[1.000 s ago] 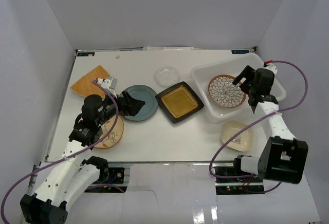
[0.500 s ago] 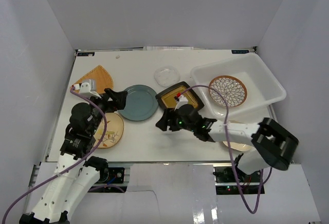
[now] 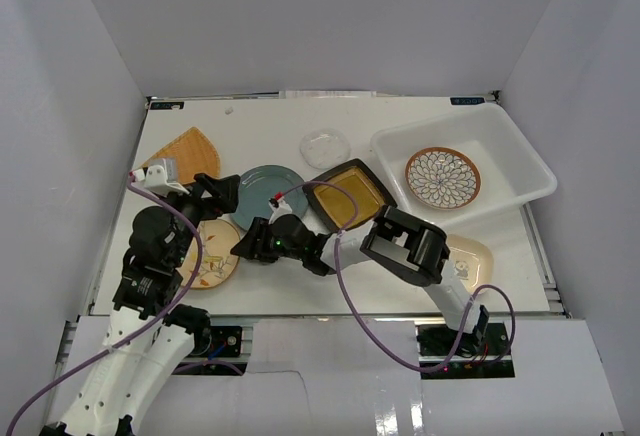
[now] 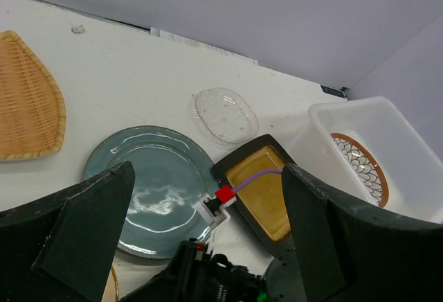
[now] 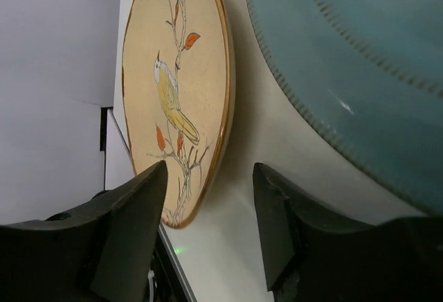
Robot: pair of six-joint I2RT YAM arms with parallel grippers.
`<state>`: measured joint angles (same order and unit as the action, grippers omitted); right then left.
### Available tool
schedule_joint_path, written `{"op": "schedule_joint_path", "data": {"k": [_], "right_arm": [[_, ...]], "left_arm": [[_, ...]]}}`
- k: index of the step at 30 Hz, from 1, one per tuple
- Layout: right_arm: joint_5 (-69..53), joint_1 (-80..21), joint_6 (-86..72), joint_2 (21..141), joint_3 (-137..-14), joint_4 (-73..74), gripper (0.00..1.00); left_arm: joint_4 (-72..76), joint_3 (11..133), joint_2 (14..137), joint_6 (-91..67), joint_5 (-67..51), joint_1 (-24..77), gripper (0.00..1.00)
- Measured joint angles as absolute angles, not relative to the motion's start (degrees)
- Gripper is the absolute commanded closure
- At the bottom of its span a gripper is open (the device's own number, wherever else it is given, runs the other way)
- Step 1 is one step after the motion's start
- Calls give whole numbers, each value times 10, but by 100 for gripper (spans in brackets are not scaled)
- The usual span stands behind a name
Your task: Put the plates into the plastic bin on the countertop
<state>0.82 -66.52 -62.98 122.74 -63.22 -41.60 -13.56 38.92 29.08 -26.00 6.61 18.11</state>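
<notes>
While my right arm lies stretched low across the near part of the countertop (image 3: 260, 126) toward the left, my right gripper (image 3: 248, 246) sits between the cream bird dish (image 3: 212, 256) and the blue-grey plate (image 3: 265, 188). Its fingers stand apart with nothing gripped between them. From that wrist, the bird dish's brown-edged rim shows in the gap beside bare white surface, with the blue-grey plate's ridged edge to the far right. Whether either finger touches a rim I cannot tell. My left gripper (image 3: 222, 191) hangs above the left edge of the blue-grey plate, jaws spread wide and empty. Its camera looks down past both fingers at that plate and at the purple cable (image 4: 257, 176) crossing the black square plate (image 3: 355, 191). The plastic bin (image 3: 515, 146) stands at the far right of the countertop, and the petal-patterned plate (image 3: 442, 177) lies flat inside it. On the bare surface, the clear glass plate (image 3: 325, 146) is just beyond the black square one. The orange woven plate (image 3: 180, 156) is at the far left, and the second cream dish (image 3: 472, 254) is near the bin's near side, partly hidden by my right arm.
</notes>
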Motion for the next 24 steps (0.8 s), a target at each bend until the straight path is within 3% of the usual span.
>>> {"op": "schedule_joint_path", "data": {"k": [5, 6, 7, 10, 16, 24], "right_arm": [[9, -670, -669, 1282, -688, -427, 57], [9, -670, -672, 1290, -698, -428, 64], [8, -671, -674, 1297, -706, -426, 80], [11, -671, -686, 1306, -711, -420, 92], [21, -672, -625, 1222, -630, -401, 92], [49, -641, -434, 964, -511, -274, 92]], "left_arm": [[-136, 389, 284, -260, 66, 181, 2], [-135, 389, 284, -260, 65, 181, 2], [-135, 389, 284, -260, 64, 181, 2], [-135, 389, 284, -260, 63, 181, 2], [-136, 390, 282, -259, 63, 181, 2], [-135, 403, 269, -260, 81, 181, 2]]}}
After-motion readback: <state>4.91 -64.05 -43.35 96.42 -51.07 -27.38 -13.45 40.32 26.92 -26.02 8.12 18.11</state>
